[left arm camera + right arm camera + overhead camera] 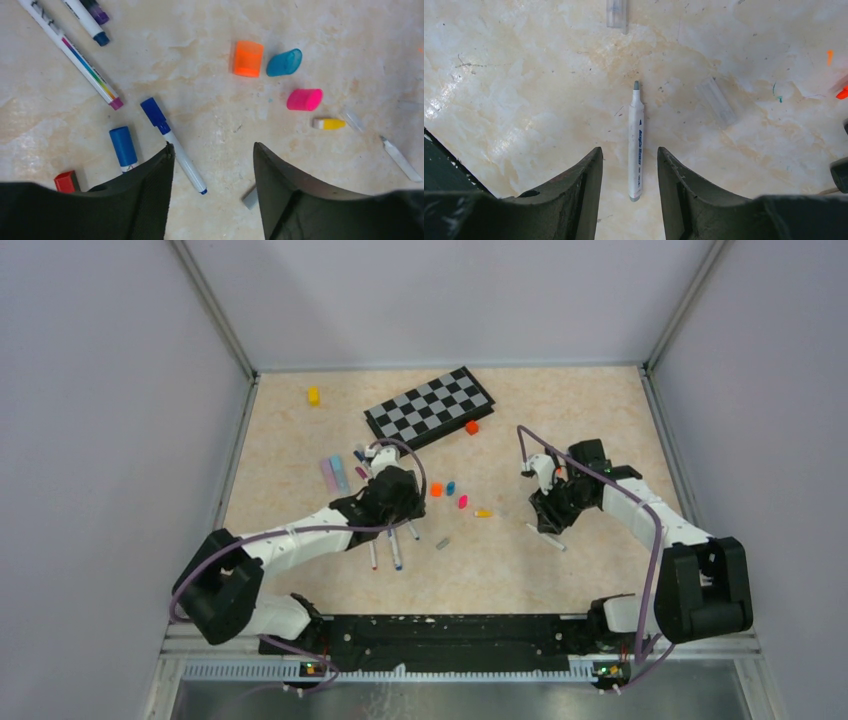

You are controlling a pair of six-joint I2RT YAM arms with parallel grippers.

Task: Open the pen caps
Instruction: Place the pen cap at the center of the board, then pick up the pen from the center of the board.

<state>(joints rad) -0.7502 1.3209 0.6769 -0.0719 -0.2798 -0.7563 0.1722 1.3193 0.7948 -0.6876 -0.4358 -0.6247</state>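
— Caps point(248, 58)?
— Some off already, loose mid-counter, just ahead of the left hand point(213, 146). Not yet opened: a blue pen point(182, 159), slanted just beside one finger point(150, 190) of that hand, toward the near edge.
— Hands?
— Left hand spread wide, empty. Right hand point(629, 150) spread too, straddling a white pen point(636, 145) between centre and right edge, touching neither side of it.
— Worth worrying about?
— Plenty. Closing the left hand from here: likely to shove the blue pen sideways rather than trap it, given the slant. Could also knock the grey cap point(251, 197) lying by the other finger. On the right, bare nib pointing away; clamping too close to it, liable to smear ink or swing the barrel round. Grey near end: cap or plug, impossible to say, so a pull there possibly wasted.
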